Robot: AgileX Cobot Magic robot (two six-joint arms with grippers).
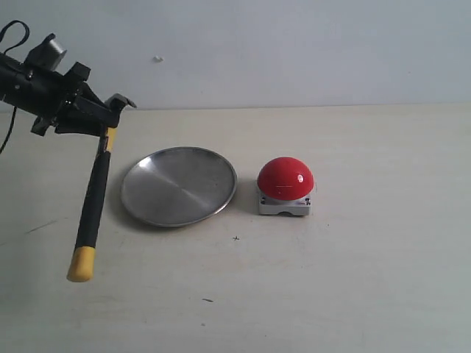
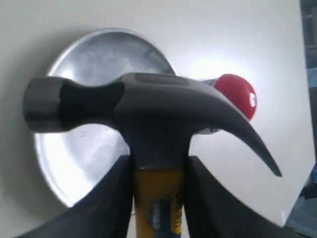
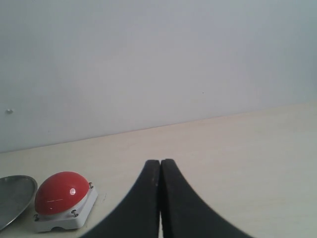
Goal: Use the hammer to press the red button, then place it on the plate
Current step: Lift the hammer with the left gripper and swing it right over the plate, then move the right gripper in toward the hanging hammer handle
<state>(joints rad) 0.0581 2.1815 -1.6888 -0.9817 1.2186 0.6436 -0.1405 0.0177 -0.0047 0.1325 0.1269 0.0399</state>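
- Gripping the claw hammer [image 1: 92, 206] just below its dark head, the left gripper [image 1: 107, 121] pinches the yellow neck between its two fingers [image 2: 111, 203]. The black handle hangs down with its yellow end lowest.
- A hold this close to the head likely gives firm control for a press, though the long handle is left as free-hanging weight.
- The hammer sits left of the silver plate [image 1: 176, 187], which lies between it and the red button [image 1: 285, 178]. The head must therefore cross over the plate to reach the dome.
- In the left wrist view, plate and button both lie beyond the hammer head, which suggests the approach is roughly lined up.
- The right gripper [image 3: 160, 198] has its fingers pressed together on nothing. It sits high over the table [image 1: 353, 279] on the button's far side, probably parked clear of the work.
- The press looks not yet made, as hammer and button are well apart.
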